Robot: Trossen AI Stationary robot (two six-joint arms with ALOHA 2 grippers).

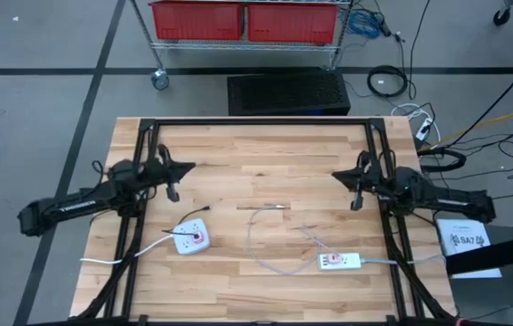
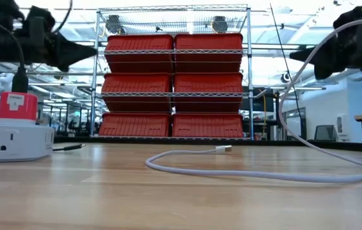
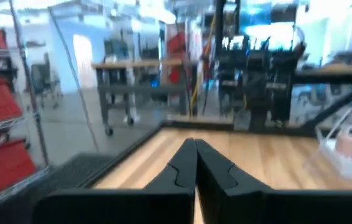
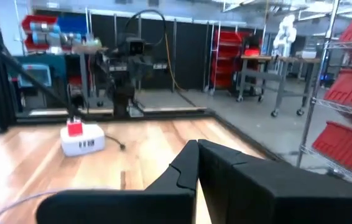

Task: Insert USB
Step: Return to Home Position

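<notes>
A pale USB cable (image 1: pixel 270 258) lies in a loose loop on the wooden table, its plug end (image 1: pixel 279 206) near the middle, also seen in the low view (image 2: pixel 222 149). One end runs to a white hub (image 1: pixel 340 262) by the near right. A white power block with a red top (image 1: pixel 193 238) sits near left, a black plug (image 2: pixel 20 82) stuck into it. My left gripper (image 1: pixel 187 168) hovers shut over the table's left part (image 3: pixel 194 148). My right gripper (image 1: pixel 336 176) hovers shut over the right part (image 4: pixel 198 144). Both are raised above the table and hold nothing.
Black frame rails (image 1: pixel 148 136) run along the table's far, left and right sides. A wire shelf with red bins (image 1: pixel 243 20) stands beyond the far edge. Bare wood (image 1: pixel 266 158) lies between the two grippers. Loose cables (image 1: pixel 438 136) lie off the right side.
</notes>
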